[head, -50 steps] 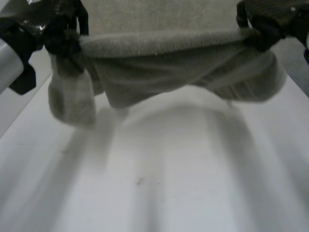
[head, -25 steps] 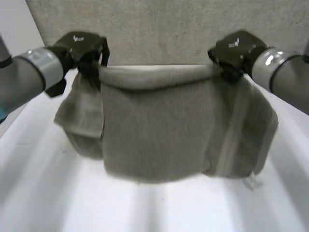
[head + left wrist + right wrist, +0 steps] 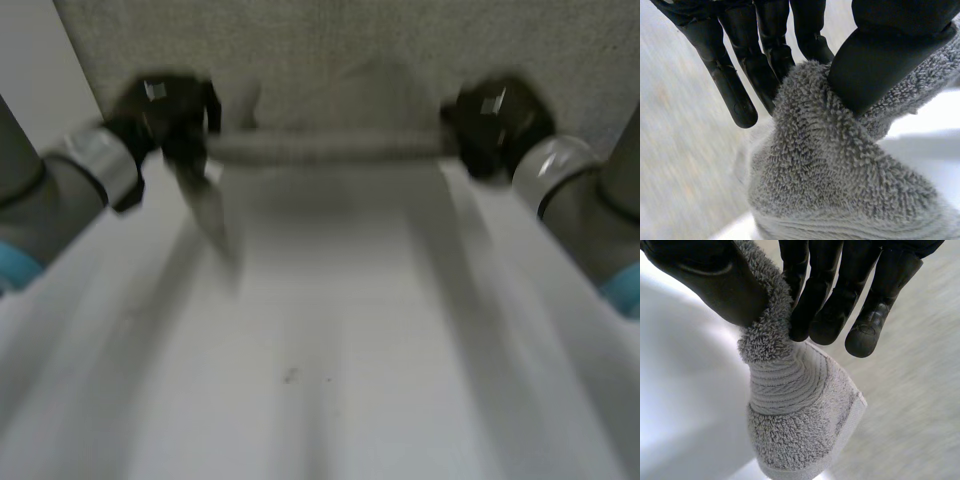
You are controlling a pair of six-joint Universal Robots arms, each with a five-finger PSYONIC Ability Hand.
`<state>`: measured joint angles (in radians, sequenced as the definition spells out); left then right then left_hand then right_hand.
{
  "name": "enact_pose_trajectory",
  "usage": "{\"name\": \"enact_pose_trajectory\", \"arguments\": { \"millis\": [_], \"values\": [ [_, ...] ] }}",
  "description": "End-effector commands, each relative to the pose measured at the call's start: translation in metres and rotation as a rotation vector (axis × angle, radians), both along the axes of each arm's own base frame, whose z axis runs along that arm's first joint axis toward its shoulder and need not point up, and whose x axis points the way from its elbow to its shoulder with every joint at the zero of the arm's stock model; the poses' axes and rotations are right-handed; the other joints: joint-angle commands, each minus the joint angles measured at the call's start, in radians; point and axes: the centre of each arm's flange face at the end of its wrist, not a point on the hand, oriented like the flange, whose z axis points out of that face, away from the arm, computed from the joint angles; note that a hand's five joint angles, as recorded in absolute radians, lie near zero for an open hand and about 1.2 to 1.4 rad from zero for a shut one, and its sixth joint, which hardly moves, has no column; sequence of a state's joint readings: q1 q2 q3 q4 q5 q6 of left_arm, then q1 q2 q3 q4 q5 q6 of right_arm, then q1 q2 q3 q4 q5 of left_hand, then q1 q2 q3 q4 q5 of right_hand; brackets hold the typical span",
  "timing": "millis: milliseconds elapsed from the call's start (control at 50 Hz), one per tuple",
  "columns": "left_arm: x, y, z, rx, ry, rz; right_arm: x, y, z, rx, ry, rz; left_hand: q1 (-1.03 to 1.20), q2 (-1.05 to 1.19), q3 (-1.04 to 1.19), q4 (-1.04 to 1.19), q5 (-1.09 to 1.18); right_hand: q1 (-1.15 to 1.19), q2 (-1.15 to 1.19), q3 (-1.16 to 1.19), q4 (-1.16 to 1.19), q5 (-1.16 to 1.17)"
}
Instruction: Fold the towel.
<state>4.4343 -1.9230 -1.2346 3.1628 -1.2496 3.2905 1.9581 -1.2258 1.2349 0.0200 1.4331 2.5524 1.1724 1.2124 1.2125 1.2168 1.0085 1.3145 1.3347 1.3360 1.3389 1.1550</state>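
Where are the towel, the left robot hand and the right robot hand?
towel (image 3: pixel 840 175), left wrist view, on the pile under the thumb.
left robot hand (image 3: pixel 880 65), left wrist view, on its thumb.
right robot hand (image 3: pixel 705 280), right wrist view, on its thumb.

Towel (image 3: pixel 330 146) at far end of table (image 3: pixel 320 360)

You'll find nothing legible: pale mark on left hand (image 3: pixel 165 105), another on right hand (image 3: pixel 497 115), both too blurred.
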Motion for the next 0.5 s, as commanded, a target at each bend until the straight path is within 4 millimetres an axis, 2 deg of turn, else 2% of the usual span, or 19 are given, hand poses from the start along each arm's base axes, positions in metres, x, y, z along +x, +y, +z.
{"name": "enact_pose_trajectory", "arguments": {
  "millis": [20, 40, 80, 100, 140, 180, 260, 320, 360, 500],
  "values": [
    [0.012, 0.016, -0.103, 0.246, -0.175, 0.003, -0.007, 0.021, -0.101, 0.296, 0.185, 0.013, 0.216, 0.176, 0.175, 0.171, 0.205, 0.082, 0.062, 0.060, 0.057, 0.067],
    [0.012, 0.016, -0.103, 0.247, -0.176, 0.003, -0.007, 0.021, -0.102, 0.297, 0.185, 0.013, 0.215, 0.175, 0.175, 0.171, 0.205, 0.082, 0.062, 0.060, 0.057, 0.067],
    [0.015, 0.025, -0.135, 0.298, -0.283, -0.021, -0.011, 0.029, -0.125, 0.372, 0.215, 0.016, 0.069, 0.029, 0.029, 0.025, 0.059, 0.082, 0.062, 0.060, 0.057, 0.067],
    [0.015, 0.025, -0.135, 0.298, -0.284, -0.021, -0.011, 0.029, -0.125, 0.372, 0.215, 0.016, 0.069, 0.029, 0.029, 0.024, 0.058, 0.082, 0.062, 0.060, 0.057, 0.067],
    [0.017, 0.035, -0.153, 0.311, -0.382, -0.051, -0.015, 0.038, -0.136, 0.417, 0.226, 0.015, -0.148, -0.188, -0.188, -0.192, -0.158, 0.082, 0.062, 0.060, 0.057, 0.067],
    [0.018, 0.040, -0.157, 0.308, -0.418, -0.063, -0.016, 0.042, -0.140, 0.430, 0.229, 0.022, -0.195, -0.235, -0.235, -0.239, -0.206, 0.082, 0.062, 0.060, 0.057, 0.067],
    [0.018, 0.046, -0.157, 0.291, -0.453, -0.079, -0.018, 0.049, -0.143, 0.444, 0.229, 0.025, -0.251, -0.291, -0.291, -0.296, -0.262, 0.082, 0.062, 0.060, 0.057, 0.067],
    [0.017, 0.050, -0.148, 0.265, -0.450, -0.080, -0.020, 0.053, -0.140, 0.431, 0.219, 0.024, -0.383, -0.423, -0.424, -0.428, -0.394, 0.082, 0.062, 0.060, 0.057, 0.067],
    [0.015, 0.058, -0.143, 0.248, -0.444, -0.087, -0.022, 0.057, -0.137, 0.405, 0.203, 0.020, -0.518, -0.558, -0.558, -0.562, -0.528, 0.082, 0.062, 0.060, 0.057, 0.067],
    [0.008, 0.078, -0.139, 0.196, -0.440, -0.114, -0.022, 0.058, -0.135, 0.372, 0.130, 0.003, -0.659, -0.699, -0.699, -0.704, -0.670, 0.082, 0.062, 0.060, 0.057, 0.067]
  ]
}}
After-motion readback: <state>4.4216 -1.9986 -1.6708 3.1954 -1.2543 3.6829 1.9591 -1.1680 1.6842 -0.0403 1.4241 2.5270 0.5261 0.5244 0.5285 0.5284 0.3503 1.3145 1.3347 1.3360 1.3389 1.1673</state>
